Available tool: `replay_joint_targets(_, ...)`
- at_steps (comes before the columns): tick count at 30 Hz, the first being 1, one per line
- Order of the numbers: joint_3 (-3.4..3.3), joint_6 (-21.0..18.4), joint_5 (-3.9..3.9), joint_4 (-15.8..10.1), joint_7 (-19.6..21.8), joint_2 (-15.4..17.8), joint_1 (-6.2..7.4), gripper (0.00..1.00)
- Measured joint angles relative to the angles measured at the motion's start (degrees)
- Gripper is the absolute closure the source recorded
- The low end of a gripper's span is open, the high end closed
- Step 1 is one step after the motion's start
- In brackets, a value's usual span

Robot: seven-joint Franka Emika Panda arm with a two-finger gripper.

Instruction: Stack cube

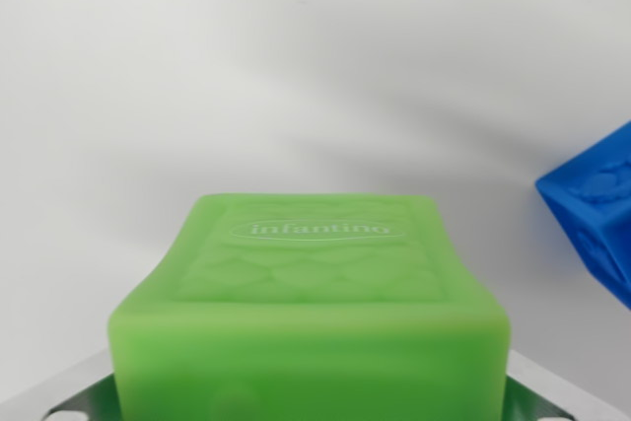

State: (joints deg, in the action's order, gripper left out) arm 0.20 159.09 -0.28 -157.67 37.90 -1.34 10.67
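Green cube: a soft green rubbery cube embossed "infantino" is seen pinched inward between the metal gripper fingers.
Blue cube: a blue embossed cube, well apart, at the wrist view's right.
Risk: a squeezed, springy cube may be released off-centre and toppled.

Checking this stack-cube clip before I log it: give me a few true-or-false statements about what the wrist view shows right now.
1. A green cube fills the lower middle of the wrist view. True.
2. The green cube bears the raised word "infantino" on its face. True.
3. The blue cube sits on top of the green cube. False: it lies apart, at the wrist view's right edge, partly cut off.
4. The surface behind the cubes is dark wood. False: it is plain white.
5. Metal parts of the hand show at the bottom corners, on either side of the green cube. True; the fingertips themselves are hidden.
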Motion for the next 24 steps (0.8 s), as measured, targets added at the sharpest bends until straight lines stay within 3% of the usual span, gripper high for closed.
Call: replay_joint_targets(24, -2.06, -2.64, 0.03, 0.93, 6.83, 1.69, -2.05, 1.0)
